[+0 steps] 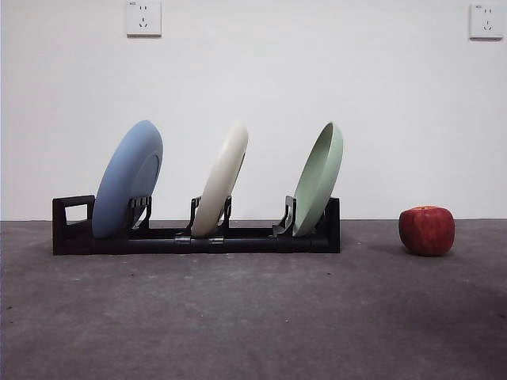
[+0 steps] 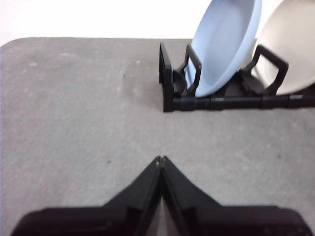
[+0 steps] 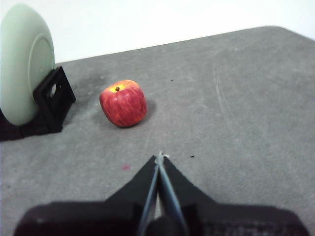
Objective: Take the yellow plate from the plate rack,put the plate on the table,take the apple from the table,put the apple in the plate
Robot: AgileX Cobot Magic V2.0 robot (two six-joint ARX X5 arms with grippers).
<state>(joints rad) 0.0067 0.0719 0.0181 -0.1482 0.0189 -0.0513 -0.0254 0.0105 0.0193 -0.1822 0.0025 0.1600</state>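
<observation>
The cream yellow plate [image 1: 223,179] stands on edge in the middle slot of the black plate rack [image 1: 238,239], between a blue plate [image 1: 127,178] and a pale green plate [image 1: 321,178]. The left wrist view shows the rack's end [image 2: 170,81], the blue plate [image 2: 226,42] and part of the cream plate [image 2: 290,44]. The red apple [image 1: 427,230] sits on the table right of the rack; it also shows in the right wrist view [image 3: 123,103]. My left gripper [image 2: 161,160] is shut and empty, short of the rack. My right gripper [image 3: 160,156] is shut and empty, short of the apple.
The dark grey table [image 1: 253,317] spreads in front of the rack. A white wall with two sockets [image 1: 143,17] stands behind. The green plate [image 3: 24,64] and the rack's other end [image 3: 51,98] lie beside the apple in the right wrist view.
</observation>
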